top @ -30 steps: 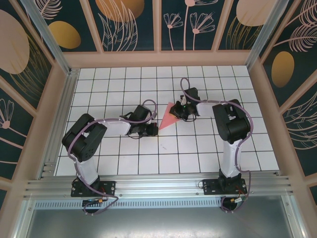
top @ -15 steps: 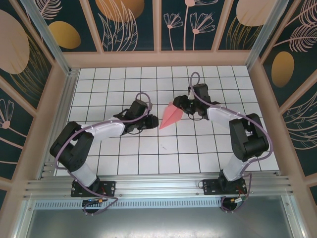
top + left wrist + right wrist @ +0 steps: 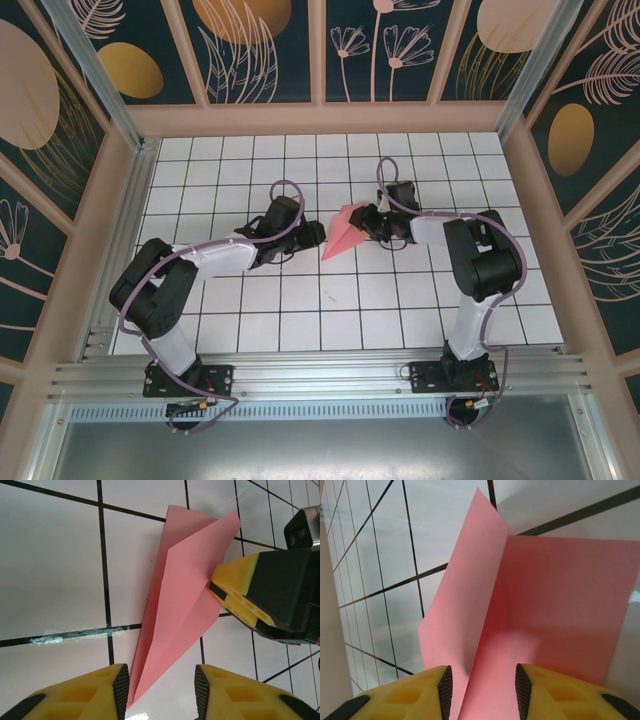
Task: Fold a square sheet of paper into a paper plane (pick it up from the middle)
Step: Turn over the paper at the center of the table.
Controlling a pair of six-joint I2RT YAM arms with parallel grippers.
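Lying between left pincer (image 3: 161,686) and right pincer (image 3: 482,682), paper plane (image 3: 180,610)

Bright even light, soft shadows, faint glare on the white table (image 3: 50,580), wrist views blurred at bottom.

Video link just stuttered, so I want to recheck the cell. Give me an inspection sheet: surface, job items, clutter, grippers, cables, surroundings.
Surface: white tiled table with black grid lines, dry and flat.
Job's things: pink-red folded paper dart lying mid-table, one flap raised.
Clutter: nothing seen.
Grippers: left gripper open, nothing between its jaws; right gripper open, dart's rear between its jaws.
Cables: lilac cables looped along both arms, off the paper.
Surroundings: dark floral wall panels; aluminium rail at near edge.
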